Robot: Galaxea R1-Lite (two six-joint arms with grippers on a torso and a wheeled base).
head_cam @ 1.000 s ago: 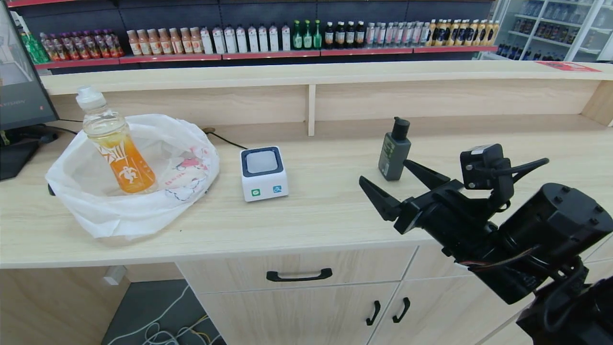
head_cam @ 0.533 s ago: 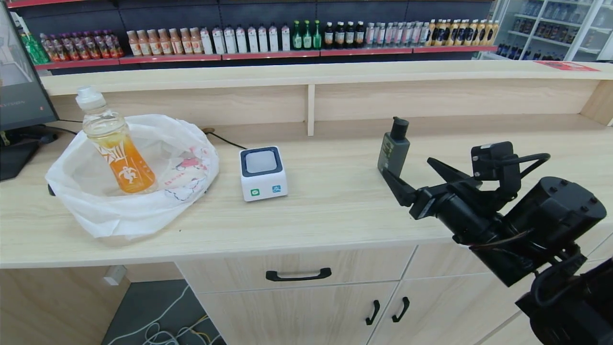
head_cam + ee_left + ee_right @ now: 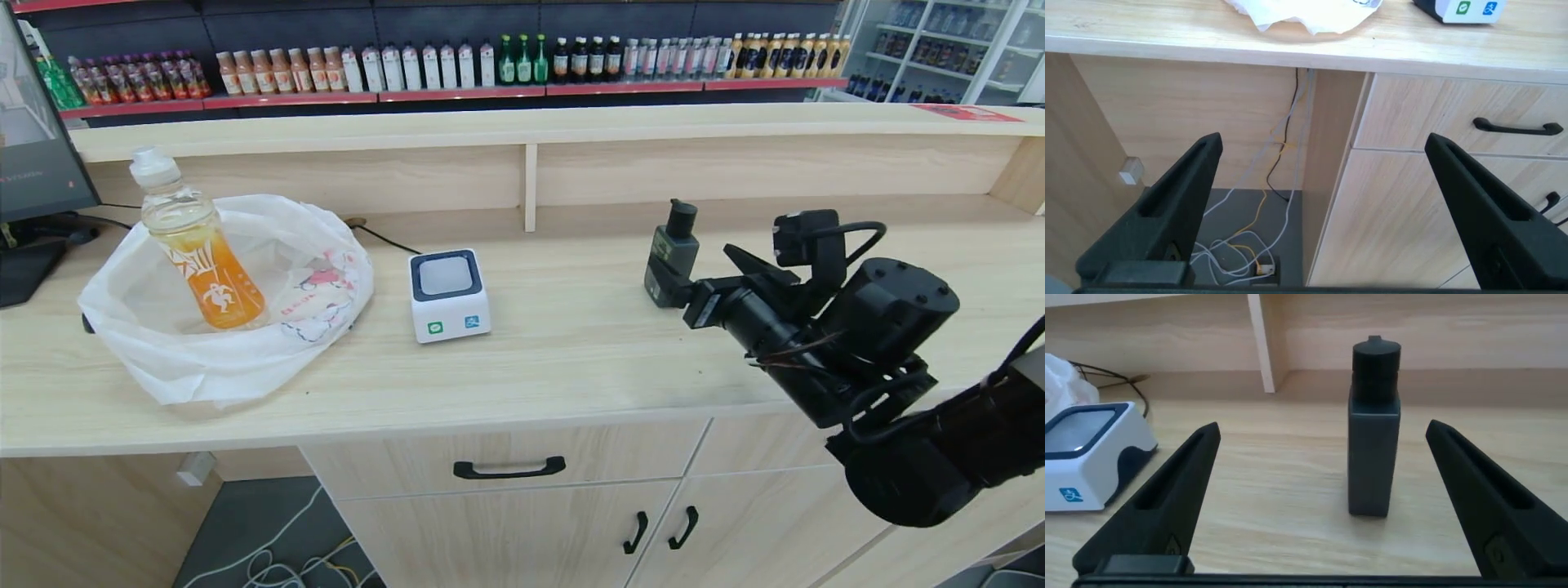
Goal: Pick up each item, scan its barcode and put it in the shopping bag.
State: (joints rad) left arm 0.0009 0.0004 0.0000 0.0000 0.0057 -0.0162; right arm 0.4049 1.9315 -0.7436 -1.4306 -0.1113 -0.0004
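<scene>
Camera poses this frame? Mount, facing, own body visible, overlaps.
Head: on the head, facing forward and down at counter, bag, scanner, grey bottle; right arm and right gripper show.
Left wrist: on that wrist, just above counter height, facing the cabinet; left gripper open in front.
Right wrist: on that wrist, near counter level, facing the grey bottle, framed by its open jaws.
Shared: all three see the scanner.

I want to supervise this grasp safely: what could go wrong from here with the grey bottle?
1. The grey bottle is tall, narrow and off-centre in the open right claw; one finger may tip it over.
2. The orange drink bottle leans in the shopping bag; a drop there may knock it.
</scene>
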